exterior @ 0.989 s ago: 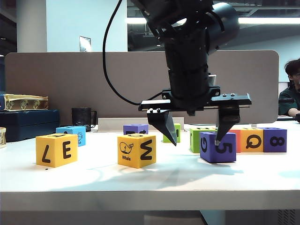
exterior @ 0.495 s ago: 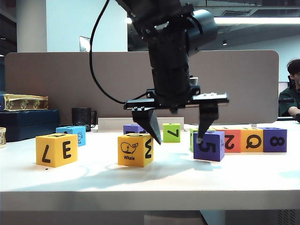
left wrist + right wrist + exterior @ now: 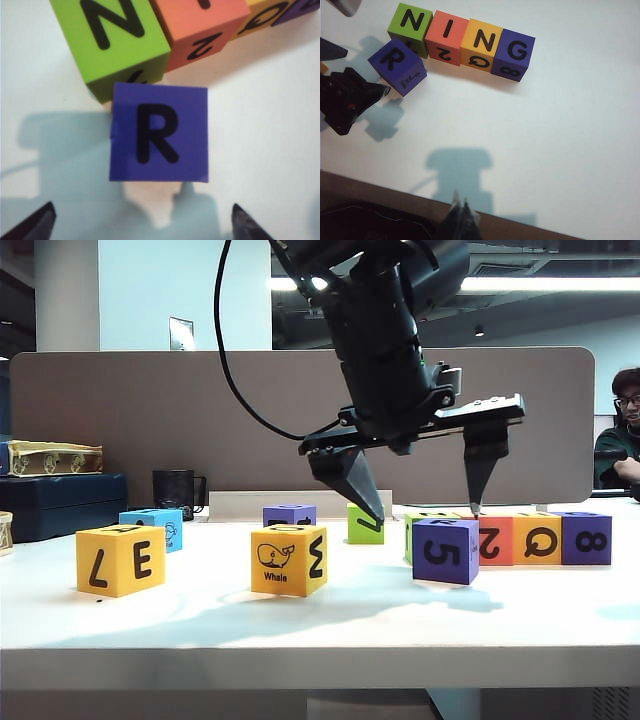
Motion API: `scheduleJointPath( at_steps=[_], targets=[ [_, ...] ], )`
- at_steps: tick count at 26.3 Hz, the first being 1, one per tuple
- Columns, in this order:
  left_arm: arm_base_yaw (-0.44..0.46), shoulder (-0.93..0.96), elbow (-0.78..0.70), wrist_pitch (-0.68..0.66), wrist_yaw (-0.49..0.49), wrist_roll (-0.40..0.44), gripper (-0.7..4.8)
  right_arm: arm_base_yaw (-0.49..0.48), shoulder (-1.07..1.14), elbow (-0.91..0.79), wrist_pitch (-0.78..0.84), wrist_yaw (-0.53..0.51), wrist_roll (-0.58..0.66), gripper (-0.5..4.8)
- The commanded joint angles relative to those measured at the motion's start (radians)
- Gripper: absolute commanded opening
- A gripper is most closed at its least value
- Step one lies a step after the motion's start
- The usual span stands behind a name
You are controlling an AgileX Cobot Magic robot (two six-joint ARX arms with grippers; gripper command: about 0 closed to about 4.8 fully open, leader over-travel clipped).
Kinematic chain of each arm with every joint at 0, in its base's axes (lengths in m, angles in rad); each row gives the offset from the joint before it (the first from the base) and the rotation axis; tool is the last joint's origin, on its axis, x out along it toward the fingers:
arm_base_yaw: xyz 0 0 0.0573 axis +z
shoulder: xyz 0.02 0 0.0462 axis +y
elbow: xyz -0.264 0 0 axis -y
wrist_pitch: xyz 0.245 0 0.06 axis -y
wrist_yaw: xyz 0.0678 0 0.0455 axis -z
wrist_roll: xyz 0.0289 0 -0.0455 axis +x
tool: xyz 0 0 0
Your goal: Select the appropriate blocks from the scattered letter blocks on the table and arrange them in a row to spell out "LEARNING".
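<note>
My left gripper (image 3: 423, 512) hangs open and tilted above the purple "R/5" block (image 3: 446, 550), with nothing between its fingers. In the left wrist view the gripper (image 3: 142, 205) is wide open and the purple "R" block (image 3: 159, 131) lies beyond its tips, at a corner of the green "N" block (image 3: 117, 40). The row reads N, I, N, G: green (image 3: 410, 27), red-orange (image 3: 447, 37), orange (image 3: 482, 44), purple (image 3: 514, 54). The purple "R" block (image 3: 397, 66) sits skewed, forward of the green block. My right gripper (image 3: 461, 207) is shut and empty over the table's front edge.
On the left of the table (image 3: 320, 625) stand the yellow "E/7" block (image 3: 121, 560), a blue block (image 3: 152, 525) and the yellow whale block (image 3: 288, 560). A purple block (image 3: 289, 514) and a green block (image 3: 365, 527) lie further back. A mug (image 3: 178, 490) and a dark box (image 3: 60, 502) sit by the divider panel (image 3: 120, 420).
The left gripper shifted the purple "R/5" block back and left towards the row, then opened wider, tilted and rose off it. The block now rests alone on the table.
</note>
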Motion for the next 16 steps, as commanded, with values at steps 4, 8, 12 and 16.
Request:
scheduleJointPath(
  at_steps=[4, 8, 12, 16],
  targets=[
    [0.011, 0.011, 0.003, 0.074, 0.011, 0.057, 4.68, 0.000, -0.001, 0.004, 0.008, 0.005, -0.002, -0.01],
    [0.011, 0.013, 0.003, 0.087, 0.034, 0.049, 4.67, 0.000, -0.001, 0.004, 0.009, 0.005, -0.002, -0.01],
    [0.011, 0.026, 0.003, 0.103, 0.044, 0.038, 4.64, 0.000, -0.001, 0.004, 0.009, 0.005, -0.002, -0.01],
    [0.011, 0.038, 0.004, 0.109, 0.051, 0.035, 4.52, 0.000, -0.001, 0.004, 0.008, 0.005, -0.002, -0.01]
  ],
)
